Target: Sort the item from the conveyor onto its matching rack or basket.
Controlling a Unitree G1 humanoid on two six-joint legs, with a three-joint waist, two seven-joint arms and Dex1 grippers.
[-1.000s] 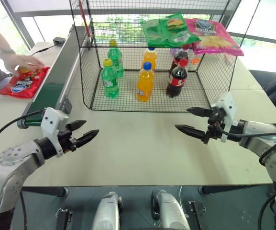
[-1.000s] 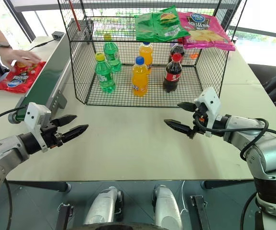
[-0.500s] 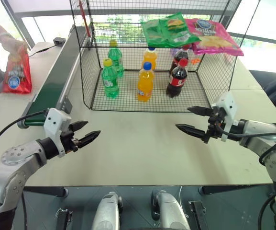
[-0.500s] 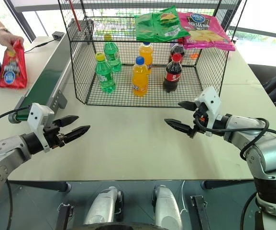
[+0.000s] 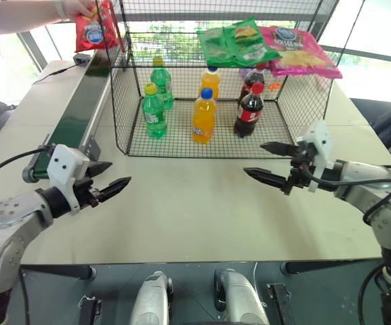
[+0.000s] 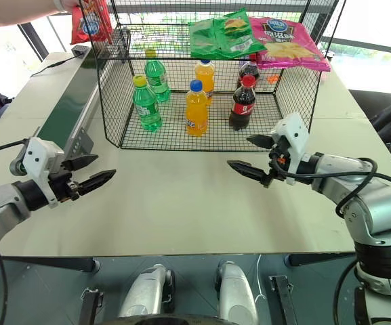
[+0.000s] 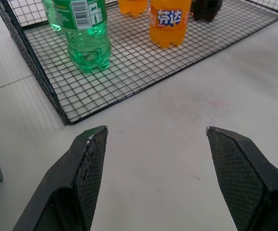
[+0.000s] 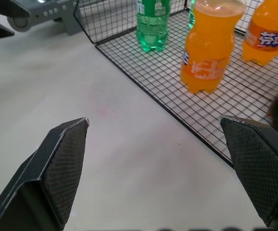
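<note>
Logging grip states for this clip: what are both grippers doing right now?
Left gripper: open, holding nothing, above the table.
Right gripper: open, holding nothing, in front of the wire cage.

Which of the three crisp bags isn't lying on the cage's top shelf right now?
The red crisp bag: a person's hand holds it up above the conveyor's far end, while the green bag and pink bag lie flat on the shelf.
</note>
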